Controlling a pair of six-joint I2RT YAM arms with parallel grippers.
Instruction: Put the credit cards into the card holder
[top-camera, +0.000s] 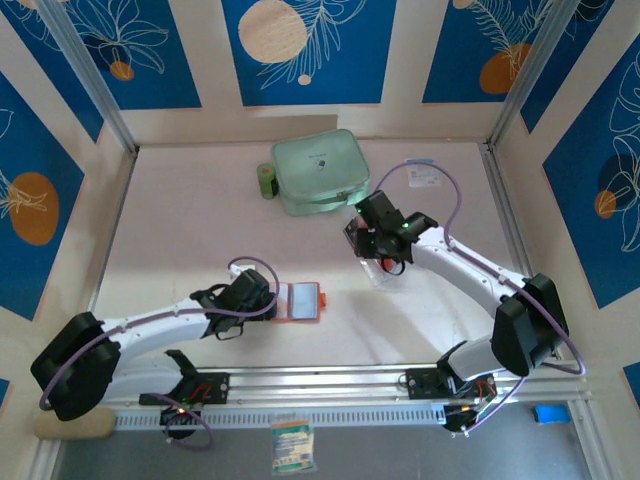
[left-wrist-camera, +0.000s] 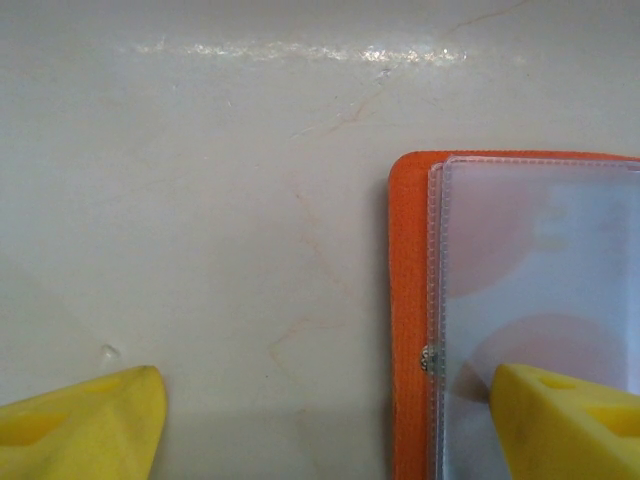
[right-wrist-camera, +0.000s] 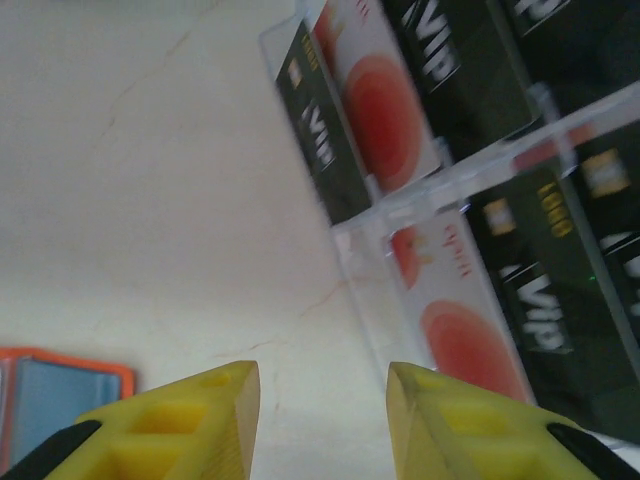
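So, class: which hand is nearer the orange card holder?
Left. The left hand straddles the left edge of the card holder; the right hand is farther, by the clear card rack.

The card holder (top-camera: 298, 301) is lying open at the lower centre of the table (top-camera: 180, 220). The rack (right-wrist-camera: 440, 185) is standing to its right and further up the frame, with cards (right-wrist-camera: 385, 110) sitting in its slots. The zip case (top-camera: 320, 172) is resting at upper centre, a packet (top-camera: 425, 176) lying to its right.
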